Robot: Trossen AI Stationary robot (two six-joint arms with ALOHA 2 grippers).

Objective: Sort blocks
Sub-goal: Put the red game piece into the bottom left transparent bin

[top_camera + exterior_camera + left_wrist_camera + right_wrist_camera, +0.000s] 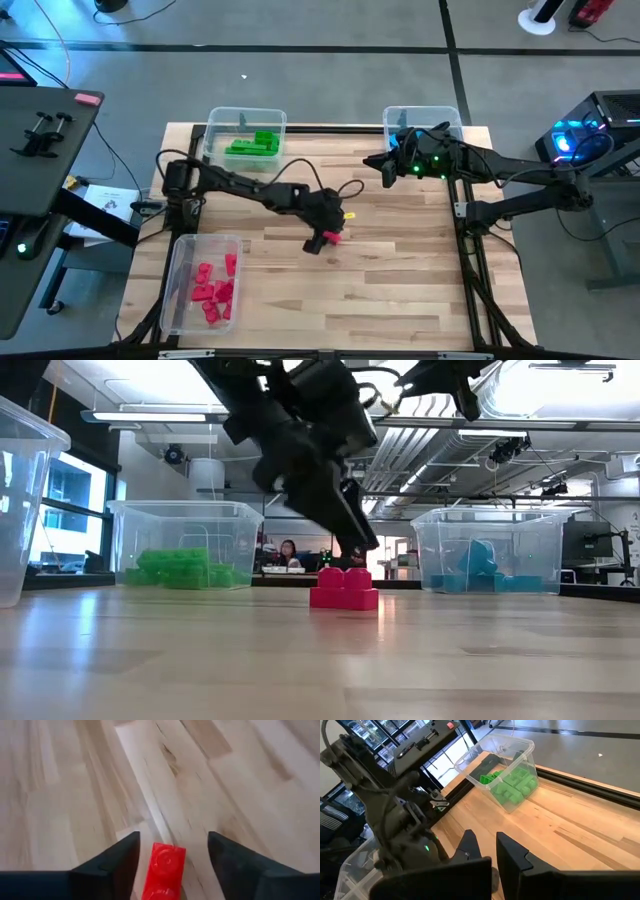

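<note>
One red studded brick (331, 238) (344, 589) (164, 870) rests flat on the wood table near its middle. My left gripper (322, 238) (173, 837) is open and low over it, with one finger on either side of the brick and a gap showing on both sides. My right gripper (372, 162) (485, 840) hangs above the table by the far right bin, empty, with its fingers shut. Green bricks (252, 146) (512, 782) lie in the far left bin. Red bricks (214, 288) lie in the near left bin. Blue bricks (480, 565) lie in the far right bin.
Three clear bins stand on the table: the green one (212, 130) at the far edge left of centre, the blue one (392, 115) at the far right under the right arm, and the red one (180, 290) at the near left. Bare wood (400, 280) lies near and right of the brick.
</note>
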